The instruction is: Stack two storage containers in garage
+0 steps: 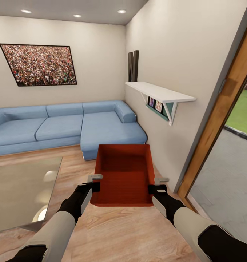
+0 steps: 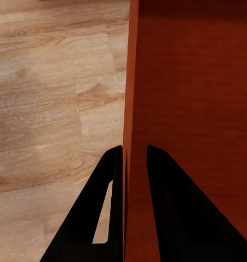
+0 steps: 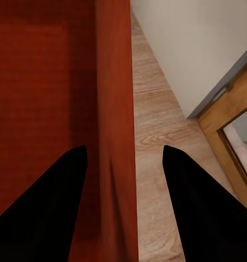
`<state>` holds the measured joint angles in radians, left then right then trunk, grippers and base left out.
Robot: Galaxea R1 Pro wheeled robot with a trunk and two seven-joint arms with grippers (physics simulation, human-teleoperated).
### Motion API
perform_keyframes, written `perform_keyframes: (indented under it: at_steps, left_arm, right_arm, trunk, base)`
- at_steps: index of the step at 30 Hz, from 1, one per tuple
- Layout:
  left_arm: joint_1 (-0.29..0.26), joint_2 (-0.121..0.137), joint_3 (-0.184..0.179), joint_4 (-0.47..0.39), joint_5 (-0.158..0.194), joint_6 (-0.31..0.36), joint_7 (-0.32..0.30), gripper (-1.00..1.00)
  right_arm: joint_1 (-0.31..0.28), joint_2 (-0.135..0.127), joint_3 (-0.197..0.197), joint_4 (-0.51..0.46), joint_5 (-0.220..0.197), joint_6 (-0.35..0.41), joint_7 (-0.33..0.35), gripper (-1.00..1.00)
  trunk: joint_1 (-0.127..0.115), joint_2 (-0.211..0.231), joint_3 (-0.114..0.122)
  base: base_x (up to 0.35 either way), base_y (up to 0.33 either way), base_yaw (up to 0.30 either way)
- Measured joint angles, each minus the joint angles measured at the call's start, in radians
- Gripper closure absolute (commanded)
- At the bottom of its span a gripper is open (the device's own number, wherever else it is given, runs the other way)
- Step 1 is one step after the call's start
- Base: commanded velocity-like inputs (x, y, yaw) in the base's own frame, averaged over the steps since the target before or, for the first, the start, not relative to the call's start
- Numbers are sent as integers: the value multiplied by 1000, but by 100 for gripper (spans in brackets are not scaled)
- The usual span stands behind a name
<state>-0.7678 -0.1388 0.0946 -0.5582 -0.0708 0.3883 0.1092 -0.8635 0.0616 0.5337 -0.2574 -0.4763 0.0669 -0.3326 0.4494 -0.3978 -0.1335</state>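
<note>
The left gripper [image 2: 135, 164] is pinching the left side wall of the container [image 1: 125, 174]; in the left wrist view its two dark fingers [image 2: 109, 207] are sitting one on each side of the thin wall, closed against it. The right gripper [image 3: 123, 158] is straddling the right side wall, one black finger [image 3: 47, 207] inside the box and the other outside; a clear gap is showing between the outer finger and the wall, so whether it is actually clamping cannot be told. In the head view both grippers are partly masked by the box edges and by small grey brackets at the wrists.

The container is being held off the ground between the two arms, at the centre of the head view, open top up. It is an orange-red rectangular box with plain flat walls and a faintly ribbed bottom; its underside is hidden. Only one such box is in view.

Beneath it the floor [image 1: 138, 233] is showing light wood planks with visible grain. At 9 o'clock a glass table top is showing, its far side cut off by the picture edge. At 11 to 12 o'clock a blue sectional sofa [image 1: 65, 125] is standing against the beige wall, with a framed crowd picture [image 1: 39, 64] above it. At 1 o'clock a white shelf [image 1: 159, 92] is projecting from the side wall; the small pictures under it are too small to read. At 3 o'clock a wooden door frame [image 1: 218, 120] is opening onto grey paving and grass, only partly visible.
</note>
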Motion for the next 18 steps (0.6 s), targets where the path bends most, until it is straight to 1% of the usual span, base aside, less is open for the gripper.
perform_keyframes:
  at_steps: [18]
  left_arm:
    - [0,0,0,0,0,0,0,100]
  right_arm:
    - [0,0,0,0,0,0,0,100]
  trunk:
    - [0,0,29]
  base:
    - [0,0,0]
